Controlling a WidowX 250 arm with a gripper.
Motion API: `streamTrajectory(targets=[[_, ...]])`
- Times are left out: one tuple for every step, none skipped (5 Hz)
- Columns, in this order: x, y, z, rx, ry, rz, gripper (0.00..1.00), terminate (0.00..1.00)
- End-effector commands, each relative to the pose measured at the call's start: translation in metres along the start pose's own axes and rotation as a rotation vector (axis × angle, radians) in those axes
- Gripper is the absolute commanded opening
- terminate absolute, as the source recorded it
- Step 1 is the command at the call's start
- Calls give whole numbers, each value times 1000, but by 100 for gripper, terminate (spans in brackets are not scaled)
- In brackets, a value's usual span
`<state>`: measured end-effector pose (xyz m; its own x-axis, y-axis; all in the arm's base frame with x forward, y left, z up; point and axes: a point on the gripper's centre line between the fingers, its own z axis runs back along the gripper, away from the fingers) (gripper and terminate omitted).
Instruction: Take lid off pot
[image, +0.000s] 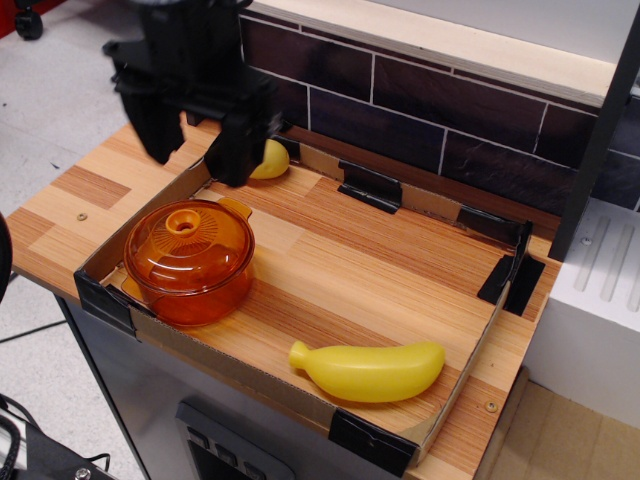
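Orange lid sits on the pot by the table's front left corner. I see my gripper above it, fingers wide apart.

table: wood | on it: pot, banana, lemon

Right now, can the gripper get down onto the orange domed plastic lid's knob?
Probably yes: the gripper hangs open above and behind the orange domed plastic lid, and nothing covers its ring knob.
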<state>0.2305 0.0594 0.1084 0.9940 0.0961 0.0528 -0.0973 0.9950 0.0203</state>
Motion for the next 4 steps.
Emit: streamTrajectory(targets=[[1,17,-14,37,-4,-23,100,0],[-1,18,-21,43,-11,-26,100,0],[-2,20,-29,51,-23,-29,100,0],[-3,20,-35,69,-30,-30,100,0]])
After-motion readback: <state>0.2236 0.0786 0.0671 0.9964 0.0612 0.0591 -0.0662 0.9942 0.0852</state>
